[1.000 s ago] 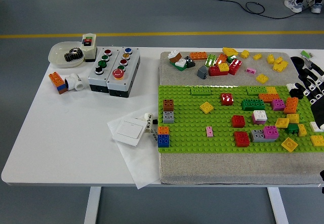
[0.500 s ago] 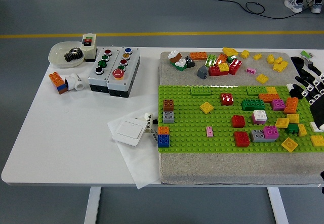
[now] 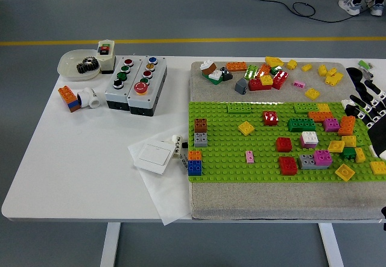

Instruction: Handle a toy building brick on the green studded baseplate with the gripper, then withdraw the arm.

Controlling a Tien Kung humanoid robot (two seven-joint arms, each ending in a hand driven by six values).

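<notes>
Many bricks [image 3: 283, 144] sit on the green baseplate [image 3: 229, 152] at the table's right, while the right hand [image 3: 369, 101], fingers spread and empty, hangs at the right edge, so the handling looks done, withdrawal nearly complete.

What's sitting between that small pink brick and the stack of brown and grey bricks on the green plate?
Nothing: in the head view, the stretch of green baseplate between the small pink brick and the brown and grey stack is bare studs.

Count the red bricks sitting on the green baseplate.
3: one red brick near the plate's far middle, one just nearer, and one closest to the front edge.
</notes>
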